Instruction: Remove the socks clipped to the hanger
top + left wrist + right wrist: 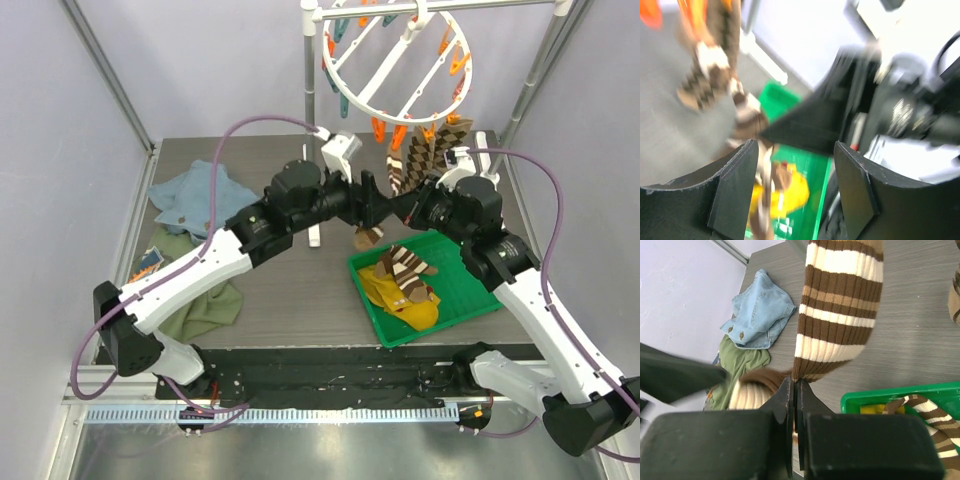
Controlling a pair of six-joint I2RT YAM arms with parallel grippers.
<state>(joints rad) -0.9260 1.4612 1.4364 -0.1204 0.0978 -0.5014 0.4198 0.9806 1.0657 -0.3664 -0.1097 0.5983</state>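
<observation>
Right gripper [794, 386]: jaws pressed together, pinching partway along the brown-and-white striped sock [840, 315].
Left gripper [795, 150]: fingers spread, empty, close by.
Hanger [395, 60]: overhead, socks [450, 135] dangling from orange clips [400, 133]; others lie in the green tray [470, 295].
Risk: the thin pinch may slip under a pull; a hard tug could set the ring swinging.

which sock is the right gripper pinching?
The hanging brown-and-white striped sock: the right gripper is shut on it partway along. The diamond-patterned sock hangs ungripped; the rest lie in the green tray.
</observation>
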